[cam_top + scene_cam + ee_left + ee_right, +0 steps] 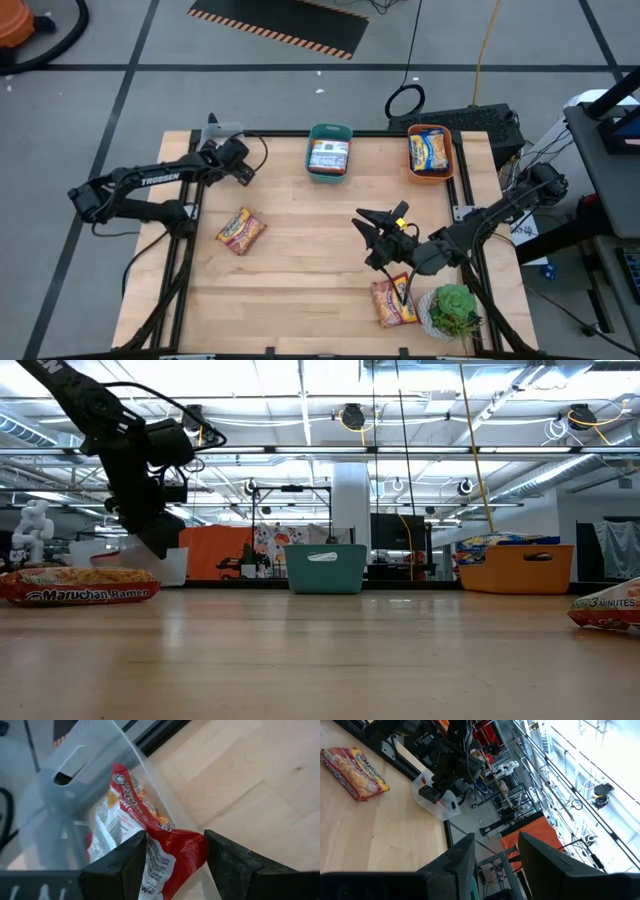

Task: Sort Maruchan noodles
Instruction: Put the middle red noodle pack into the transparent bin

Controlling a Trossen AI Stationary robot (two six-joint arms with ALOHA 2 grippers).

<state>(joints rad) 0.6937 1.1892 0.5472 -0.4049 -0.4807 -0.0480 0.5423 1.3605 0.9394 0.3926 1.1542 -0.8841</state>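
Left wrist view alone shows red packet between jaws, over clear bin.

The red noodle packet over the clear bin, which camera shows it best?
The left wrist view: the red packet fills the frame between the left pincer fingers, above the clear bin. The high view shows only the arm over the bin; the low view hides it; the right wrist view shows a distant red speck.

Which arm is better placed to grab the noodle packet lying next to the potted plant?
Probably the right. Its hand hovers close to that packet by the plant, while the left hand is across the table holding a red packet over the clear bin.
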